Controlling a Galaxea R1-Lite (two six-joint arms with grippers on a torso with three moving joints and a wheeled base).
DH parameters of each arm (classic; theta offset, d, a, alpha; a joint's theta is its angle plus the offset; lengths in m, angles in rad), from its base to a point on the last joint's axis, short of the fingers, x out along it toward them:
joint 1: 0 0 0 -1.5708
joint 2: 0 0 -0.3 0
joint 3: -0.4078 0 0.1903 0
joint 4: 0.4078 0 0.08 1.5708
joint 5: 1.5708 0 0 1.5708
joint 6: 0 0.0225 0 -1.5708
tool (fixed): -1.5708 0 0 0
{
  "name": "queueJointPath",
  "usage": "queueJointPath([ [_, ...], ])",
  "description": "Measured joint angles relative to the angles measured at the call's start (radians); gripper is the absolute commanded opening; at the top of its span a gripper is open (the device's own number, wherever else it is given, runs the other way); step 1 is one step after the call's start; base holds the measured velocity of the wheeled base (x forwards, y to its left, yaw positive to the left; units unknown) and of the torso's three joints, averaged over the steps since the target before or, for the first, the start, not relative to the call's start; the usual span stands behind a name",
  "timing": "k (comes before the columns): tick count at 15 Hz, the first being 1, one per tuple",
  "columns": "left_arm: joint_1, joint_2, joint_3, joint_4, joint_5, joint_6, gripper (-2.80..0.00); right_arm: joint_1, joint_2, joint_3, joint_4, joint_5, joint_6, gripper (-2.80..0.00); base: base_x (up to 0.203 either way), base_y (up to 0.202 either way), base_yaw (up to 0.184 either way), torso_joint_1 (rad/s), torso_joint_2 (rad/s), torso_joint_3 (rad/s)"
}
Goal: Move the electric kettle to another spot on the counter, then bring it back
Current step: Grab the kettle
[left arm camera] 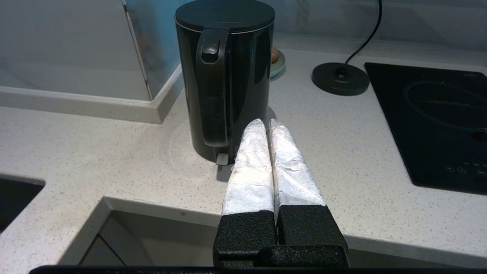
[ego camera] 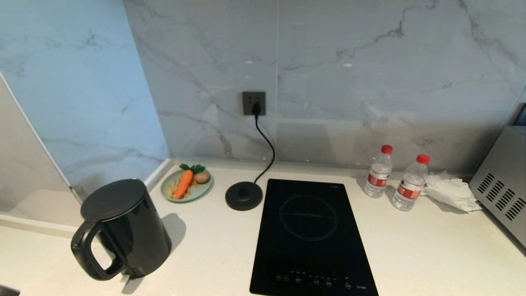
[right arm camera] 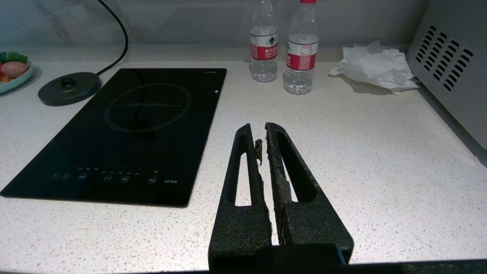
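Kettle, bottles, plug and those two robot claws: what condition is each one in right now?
electric kettle: upright on the counter, lid shut, off its base disc
base disc: empty, cord plugged into the socket
water bottles: upright, capped
left gripper: shut, empty
right gripper: shut, empty

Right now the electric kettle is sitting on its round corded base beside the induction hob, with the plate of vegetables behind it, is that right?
Not quite. The electric kettle stands on the bare counter, off its round corded base, which sits empty beside the induction hob. The plate of vegetables is behind the kettle, as you said. The head view shows this.
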State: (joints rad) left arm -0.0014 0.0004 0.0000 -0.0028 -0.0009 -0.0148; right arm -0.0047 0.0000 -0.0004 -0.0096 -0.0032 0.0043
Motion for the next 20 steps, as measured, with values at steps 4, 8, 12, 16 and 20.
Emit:
queueJointPath([
  [4,0.002,0.000,-0.005,-0.010,-0.011,0.059,-2.80,0.000,0.000,0.000,0.001,0.000,-0.001,-2.80,0.000,0.000,0.000,0.000,0.00,0.000],
  [8,0.003,0.029,-0.129,0.019,-0.127,0.070,-2.80,0.000,0.000,0.000,0.000,0.000,0.000,-2.80,0.000,0.000,0.000,0.000,0.00,0.000],
  [12,0.001,0.156,-0.224,-0.006,-0.246,0.068,-2.80,0.000,0.000,0.000,0.000,0.000,0.000,-2.80,0.000,0.000,0.000,0.000,0.00,0.000],
  [16,0.002,0.305,-0.296,-0.031,-0.268,0.068,-2.80,0.000,0.000,0.000,0.001,0.000,0.000,-2.80,0.000,0.000,0.000,0.000,0.00,0.000],
  [20,0.000,0.445,-0.365,-0.034,-0.269,0.068,-2.80,0.000,0.000,0.000,0.000,0.000,0.000,-2.80,0.000,0.000,0.000,0.000,0.00,0.000],
])
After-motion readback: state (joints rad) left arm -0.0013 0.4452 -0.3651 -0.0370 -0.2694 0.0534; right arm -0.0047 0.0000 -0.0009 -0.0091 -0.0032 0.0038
